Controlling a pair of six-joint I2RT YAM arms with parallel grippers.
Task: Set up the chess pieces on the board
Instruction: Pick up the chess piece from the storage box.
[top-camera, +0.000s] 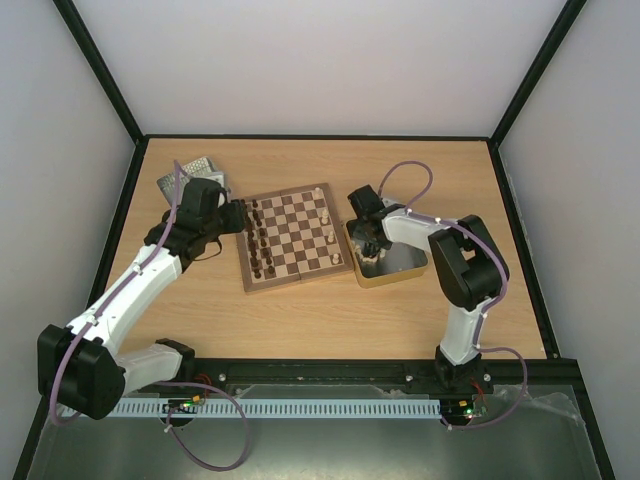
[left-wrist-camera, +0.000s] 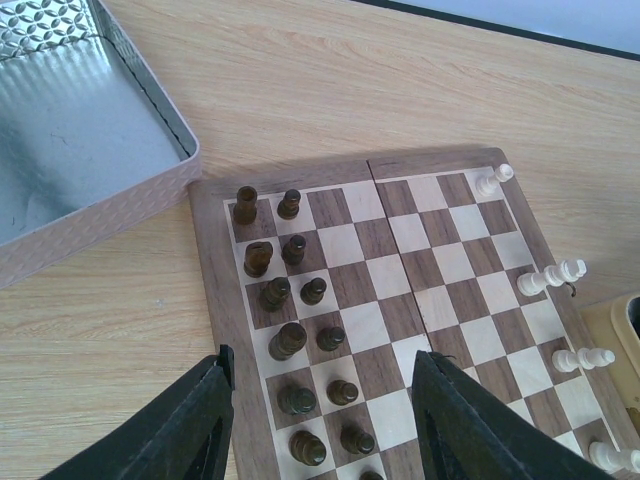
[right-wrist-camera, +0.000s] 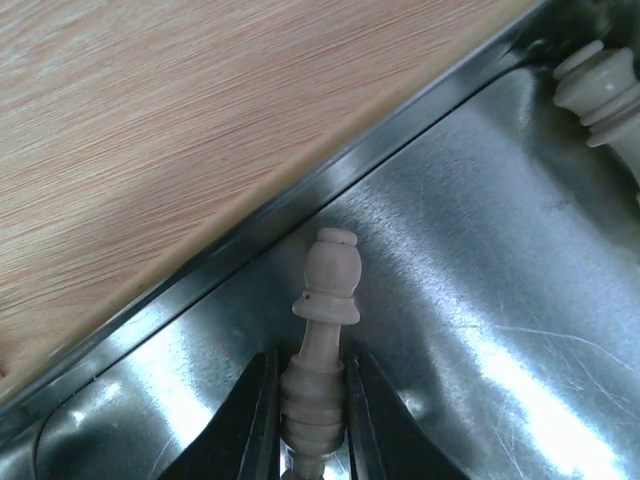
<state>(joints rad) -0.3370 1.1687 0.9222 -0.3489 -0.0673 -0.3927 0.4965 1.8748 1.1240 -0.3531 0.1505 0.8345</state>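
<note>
Fishing a piece out of the tin: pale wood table, plain white walls all round

My right gripper is down in the metal tin just right of the chessboard. Its jaws are pinched on the base of a cream chess piece lying flat near the tin's wall. My left gripper hangs half open over the dark pieces.

The right gripper is pinching the ringed lower stem of a pale cream turned-wood chess piece between its two dark fingers. The piece's knobbed head is pointing toward the dark rim of a shiny scratched metal tin. A second cream wooden piece is showing at the upper right, and a light wood-grain tabletop is showing beyond the rim.
</note>
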